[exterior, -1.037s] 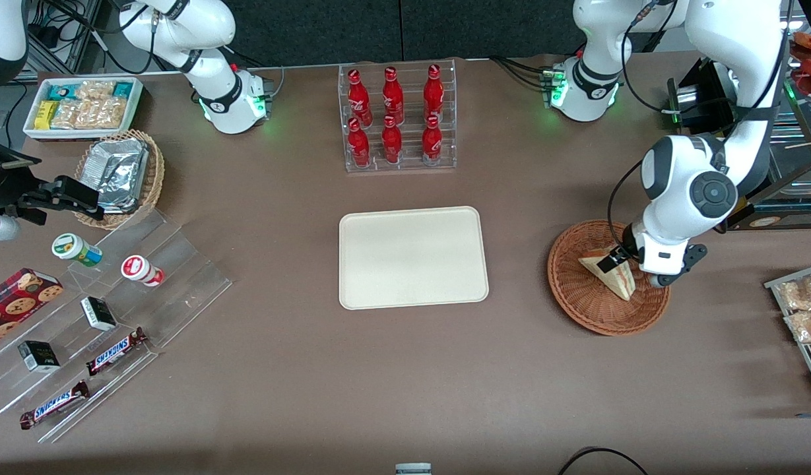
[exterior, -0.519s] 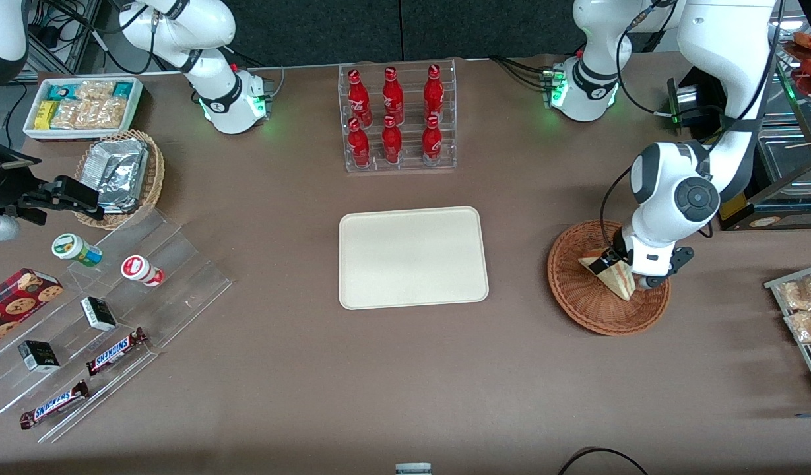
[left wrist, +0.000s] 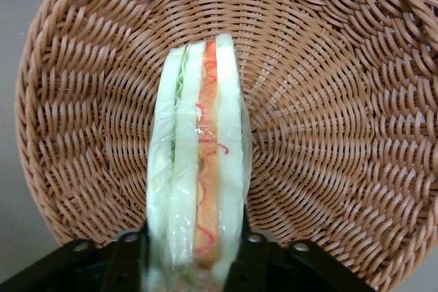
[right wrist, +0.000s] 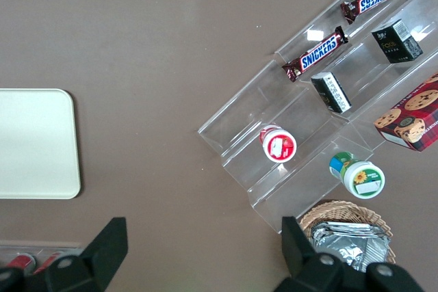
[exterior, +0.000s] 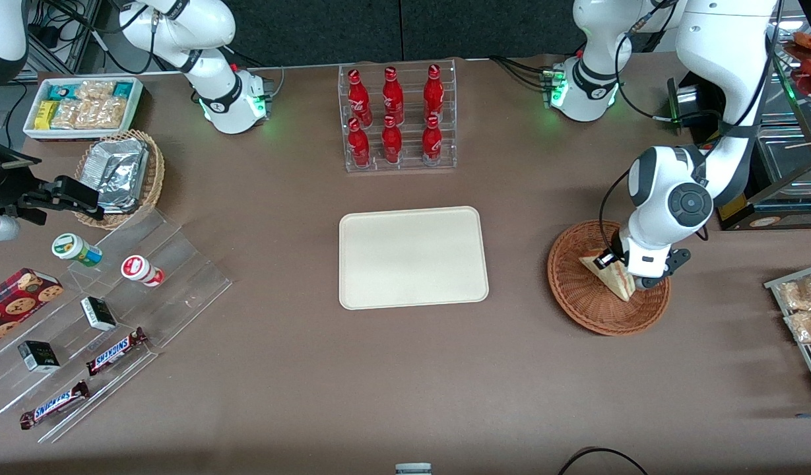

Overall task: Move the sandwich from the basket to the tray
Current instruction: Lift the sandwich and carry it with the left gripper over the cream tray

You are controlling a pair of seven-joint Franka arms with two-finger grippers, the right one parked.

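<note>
The sandwich (exterior: 617, 280) stands on edge in the reddish-brown wicker basket (exterior: 577, 300), toward the working arm's end of the table. In the left wrist view the sandwich (left wrist: 198, 169) shows pale bread layers with an orange-red filling stripe, over the basket weave (left wrist: 328, 100). My gripper (exterior: 616, 267) is down in the basket, and its black fingers (left wrist: 130, 261) press against both flat sides of the wedge, so the gripper (left wrist: 195, 264) is shut on it. The cream tray (exterior: 412, 257) lies bare at the table's middle, beside the basket.
A clear rack of red bottles (exterior: 397, 119) stands farther from the front camera than the tray. A wire rack of snack bags (exterior: 804, 310) sits at the working arm's table edge. Acrylic steps with candy bars (exterior: 108, 310) and a foil-packet basket (exterior: 121, 175) lie toward the parked arm's end.
The left arm has come lower over the basket, bringing its fingers down around the sandwich. The sandwich has stayed in about the same spot.
</note>
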